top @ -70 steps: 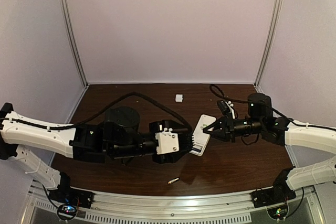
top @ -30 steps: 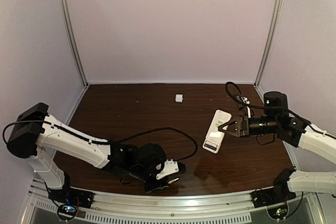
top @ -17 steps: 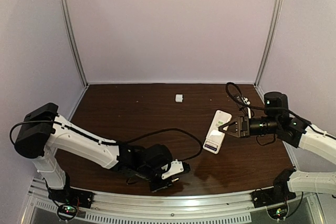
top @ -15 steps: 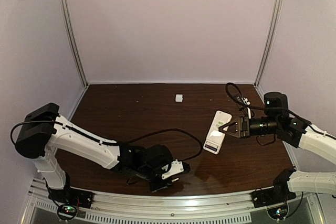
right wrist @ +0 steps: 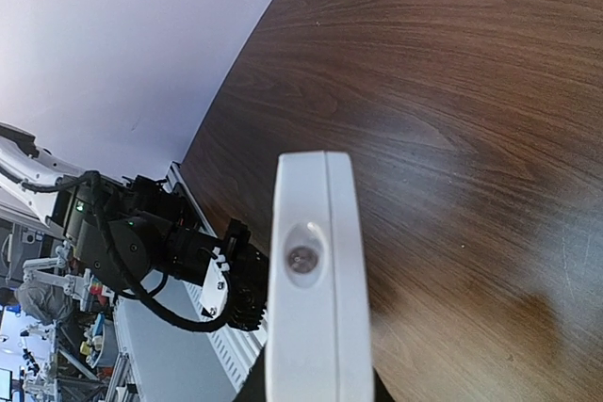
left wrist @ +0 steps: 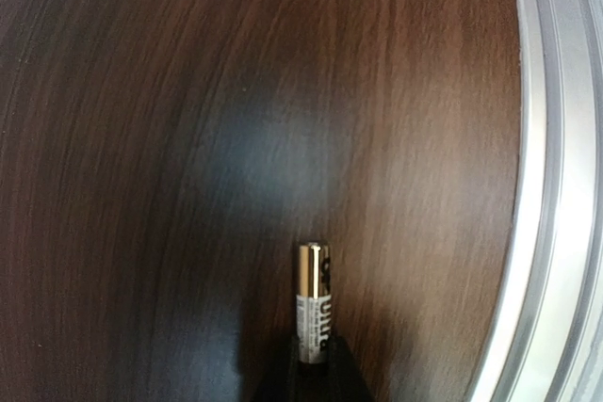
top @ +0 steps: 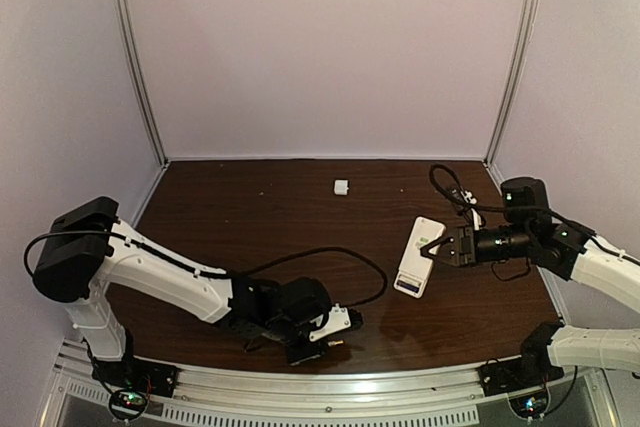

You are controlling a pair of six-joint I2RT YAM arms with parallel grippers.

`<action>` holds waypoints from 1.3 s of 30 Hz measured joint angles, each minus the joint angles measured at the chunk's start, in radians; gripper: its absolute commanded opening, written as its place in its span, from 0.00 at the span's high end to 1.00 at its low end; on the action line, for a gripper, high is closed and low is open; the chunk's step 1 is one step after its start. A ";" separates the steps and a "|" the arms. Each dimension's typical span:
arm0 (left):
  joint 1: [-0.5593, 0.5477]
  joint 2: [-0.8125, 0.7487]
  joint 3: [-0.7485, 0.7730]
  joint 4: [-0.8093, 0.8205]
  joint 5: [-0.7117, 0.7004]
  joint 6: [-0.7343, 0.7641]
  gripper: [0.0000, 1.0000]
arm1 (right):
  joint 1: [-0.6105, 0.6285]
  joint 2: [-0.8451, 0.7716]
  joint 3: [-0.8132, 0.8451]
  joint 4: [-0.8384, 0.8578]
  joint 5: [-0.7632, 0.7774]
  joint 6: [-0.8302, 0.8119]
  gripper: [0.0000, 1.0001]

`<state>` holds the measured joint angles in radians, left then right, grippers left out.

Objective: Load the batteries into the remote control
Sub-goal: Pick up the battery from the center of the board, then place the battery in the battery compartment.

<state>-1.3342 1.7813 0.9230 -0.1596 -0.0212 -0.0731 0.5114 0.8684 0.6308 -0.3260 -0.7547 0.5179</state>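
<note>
At counter (top: 250,217) near edge, your left gripper (top: 322,339) pinches battery (left wrist: 312,303) end; your right gripper (top: 435,247) clamps remote control (top: 419,257) edgewise.

Arms: white link shells, black joint housings. Left arm (top: 160,269) trails a looped black cable (top: 330,251); left gripper (top: 325,340) has a white side block.

left arm (top: 170,275) low, reaching right, jaws closed | right arm (top: 603,269) raised, reaching left, jaws closed
</note>
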 measured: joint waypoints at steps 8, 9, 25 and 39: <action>0.000 -0.126 0.003 -0.061 -0.002 0.084 1.00 | 0.000 0.076 -0.066 0.142 -0.112 0.062 1.00; 0.000 -0.167 0.013 -0.084 -0.002 0.108 1.00 | 0.000 0.081 -0.082 0.159 -0.122 0.076 1.00; -0.040 -0.139 0.431 -0.395 -0.109 0.358 1.00 | 0.101 0.168 -0.132 0.457 -0.187 0.285 1.00; -0.076 -0.089 0.447 -0.483 -0.225 0.424 1.00 | 0.171 0.288 -0.133 0.545 -0.179 0.360 1.00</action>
<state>-1.4097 1.6924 1.3705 -0.6426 -0.2462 0.3508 0.6827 1.1561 0.4980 0.2188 -0.9340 0.8783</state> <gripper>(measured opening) 0.080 0.167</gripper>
